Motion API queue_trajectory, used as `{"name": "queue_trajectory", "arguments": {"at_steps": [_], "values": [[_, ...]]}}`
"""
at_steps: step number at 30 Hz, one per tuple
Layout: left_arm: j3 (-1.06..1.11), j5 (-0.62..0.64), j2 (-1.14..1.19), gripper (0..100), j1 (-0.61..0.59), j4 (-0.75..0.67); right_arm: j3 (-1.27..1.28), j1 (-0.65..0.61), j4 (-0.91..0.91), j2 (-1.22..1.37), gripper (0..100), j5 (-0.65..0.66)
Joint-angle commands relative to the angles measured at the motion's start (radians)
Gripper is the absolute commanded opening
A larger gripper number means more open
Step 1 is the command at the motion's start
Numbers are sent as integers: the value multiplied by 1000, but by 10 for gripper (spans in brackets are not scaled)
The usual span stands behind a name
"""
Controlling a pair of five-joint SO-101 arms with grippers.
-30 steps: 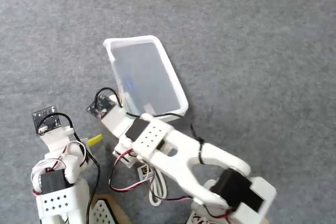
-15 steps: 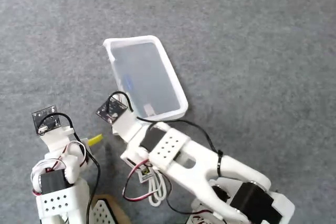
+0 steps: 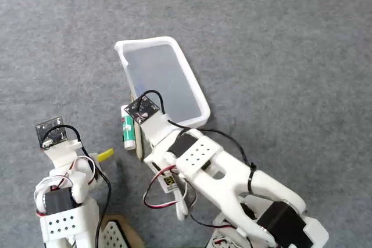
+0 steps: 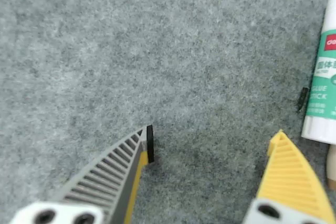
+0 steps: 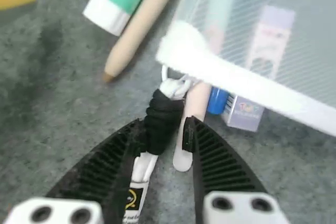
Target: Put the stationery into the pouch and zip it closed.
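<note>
The translucent white pouch (image 3: 160, 79) lies flat on the grey mat, its near end under my right arm (image 3: 197, 155). In the right wrist view my right gripper (image 5: 164, 127) is shut on the black tie of a bundled white cable at the pouch's white edge (image 5: 210, 66). A blue-tipped pen (image 5: 215, 100) and a pale pen (image 5: 190, 111) poke out there. A green-and-white glue stick (image 3: 128, 127) and a wooden pencil (image 3: 138, 143) lie on the mat beside the pouch. My left gripper (image 4: 212, 137) hovers open over bare mat, with the glue stick (image 4: 324, 77) just beyond its yellow finger (image 4: 286, 171).
Grey felt mat (image 3: 279, 56) covers the table, with wide free room at the right and far side. Loose white and red cables (image 3: 168, 193) hang under the right arm. The left arm's yellow fingertip (image 3: 105, 155) sits close to the pencil.
My right arm has swung right, uncovering the glue stick and pencil. The pouch's near corner has shifted slightly. The left arm has stayed put.
</note>
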Motion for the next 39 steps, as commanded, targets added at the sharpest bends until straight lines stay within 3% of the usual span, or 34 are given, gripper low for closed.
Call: {"name": "queue_trajectory", "arguments": {"at_steps": [1, 11, 20, 25, 31, 39], "values": [[-1, 11, -9, 357, -8, -21, -5, 12, -8, 54, 141, -12], [-1, 11, -9, 357, -7, -21, -31, -95, 2, 73, 141, -14], [-1, 11, -9, 357, -7, -21, -94, -40, 9, 189, 140, -14], [-1, 11, -9, 357, -7, -21, -179, -32, 29, 311, 53, -14], [-1, 11, -9, 357, -7, -20, -285, -32, 112, 424, 36, -5], [-1, 11, -9, 357, -7, -20, -272, -31, 114, 360, 11, 44]]}}
